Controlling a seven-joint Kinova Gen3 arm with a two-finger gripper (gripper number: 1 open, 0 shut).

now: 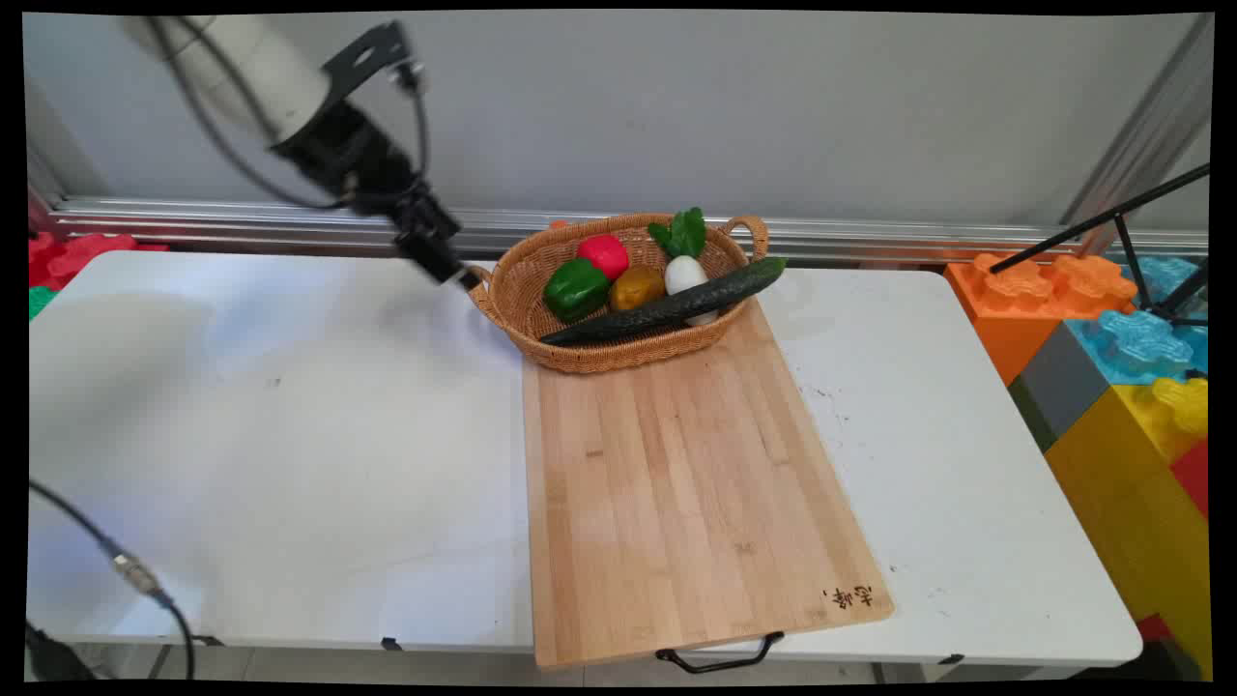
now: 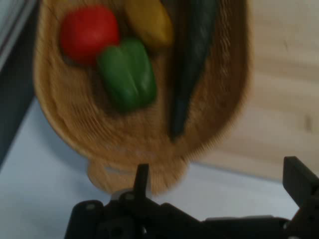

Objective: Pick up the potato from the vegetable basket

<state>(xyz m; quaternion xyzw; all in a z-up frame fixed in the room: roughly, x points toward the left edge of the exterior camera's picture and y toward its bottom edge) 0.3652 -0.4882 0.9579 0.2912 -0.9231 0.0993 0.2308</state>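
A wicker basket (image 1: pixel 503 307) (image 2: pixel 75 134) stands on the far end of a wooden cutting board (image 1: pixel 676 483) (image 2: pixel 279 99). In it lie a green pepper (image 1: pixel 575 288) (image 2: pixel 127 74), a red vegetable (image 1: pixel 604 255) (image 2: pixel 88 32), a yellow-brown one (image 1: pixel 636 287) (image 2: pixel 149 20), a white radish with green leaves (image 1: pixel 684 271) and a long dark cucumber (image 1: pixel 667 304) (image 2: pixel 192 59) that sticks out over the right rim. My gripper (image 1: pixel 467 278) (image 2: pixel 219 181) hangs open well above the basket's left handle (image 1: pixel 478 290) (image 2: pixel 107 177), holding nothing.
Large orange, blue, grey and yellow toy blocks (image 1: pixel 1111 367) stand past the table's right edge, with a black tripod (image 1: pixel 1121 227) over them. Red and green blocks (image 1: pixel 68 256) lie at the far left. A black cable (image 1: pixel 126 570) hangs at the near left corner.
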